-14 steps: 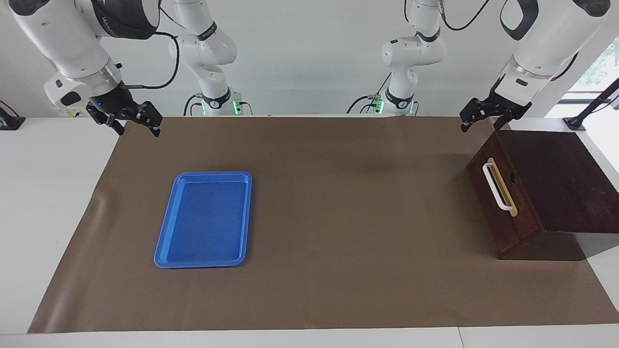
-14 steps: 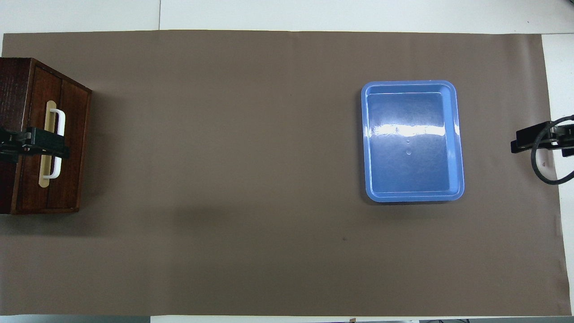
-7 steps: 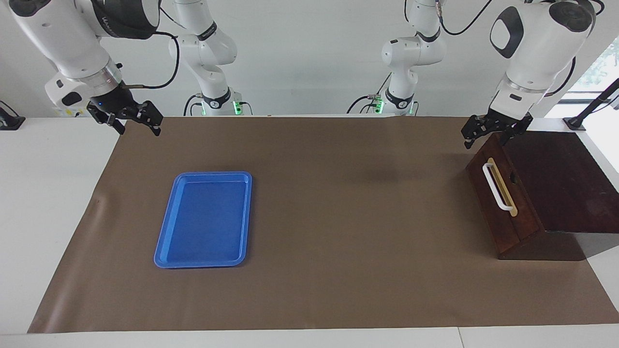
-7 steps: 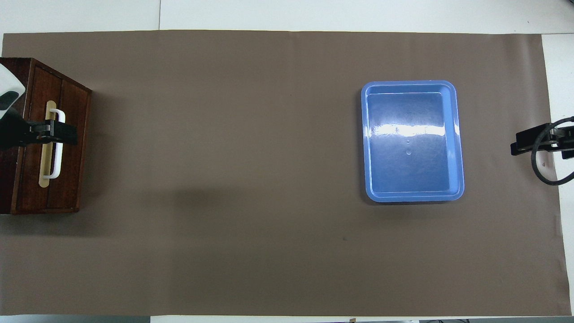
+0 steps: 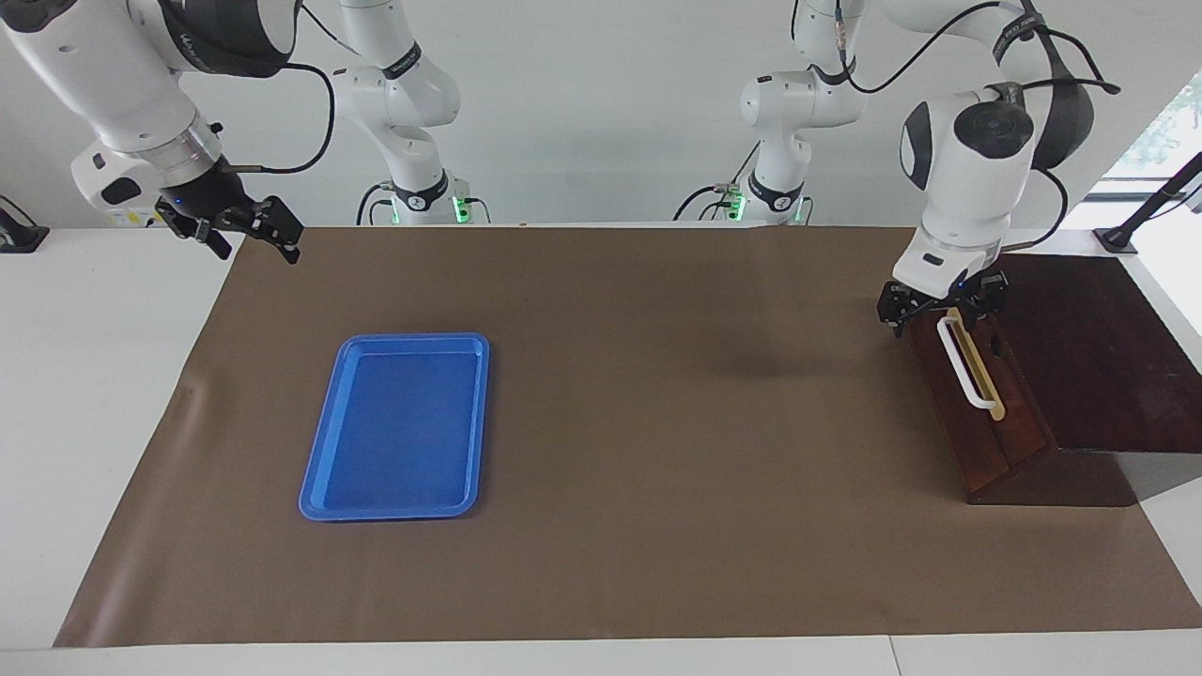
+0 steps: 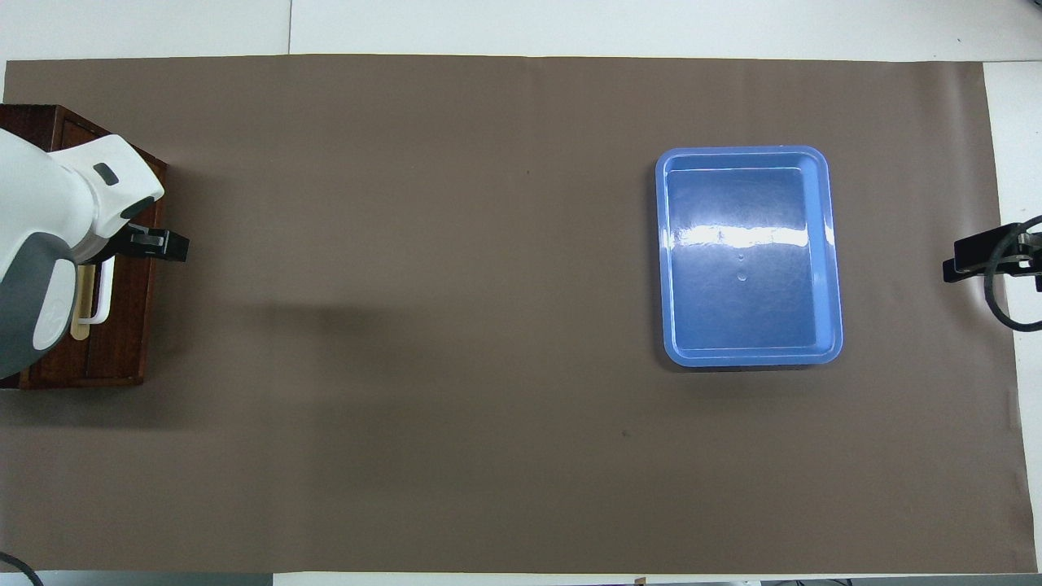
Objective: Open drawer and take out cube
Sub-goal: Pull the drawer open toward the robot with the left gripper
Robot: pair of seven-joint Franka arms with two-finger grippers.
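With our left gripper (image 5: 942, 310) spread above the middle of the white handle (image 5: 965, 362) on the closed drawer (image 5: 977, 394), cube unseen, we could close off-centre and slip while pulling

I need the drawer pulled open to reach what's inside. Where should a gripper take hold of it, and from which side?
Probably the white bar handle on the closed drawer front. It stands off its tan strip, so fingers can straddle it. Come in from in front of the drawer, the side toward the blue tray, then pull that way. The left gripper, open, is already above the handle's middle.
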